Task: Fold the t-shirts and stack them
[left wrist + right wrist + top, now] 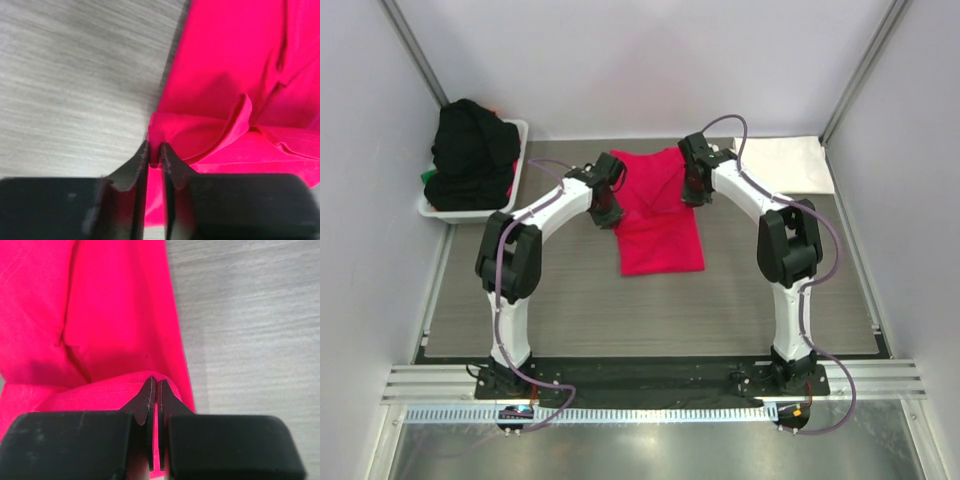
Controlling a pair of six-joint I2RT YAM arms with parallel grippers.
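The pinkish-red t-shirt [660, 225] lies as a long strip in the middle of the grey mat. My left gripper [605, 215] is shut on its left edge; the left wrist view shows the cloth [240, 75] pinched between the fingertips [142, 155]. My right gripper [693, 195] is shut on its right edge; the right wrist view shows a fold of the cloth [115, 315] clamped between the fingertips [149, 392]. A white folded t-shirt [785, 165] lies at the back right. Black t-shirts [470, 150] are heaped in the basket, with orange and green cloth peeking out beside them.
A white slotted basket [520, 135] stands at the back left of the mat [620, 320]. Grey walls enclose the table on three sides. The arm bases are bolted at the near edge.
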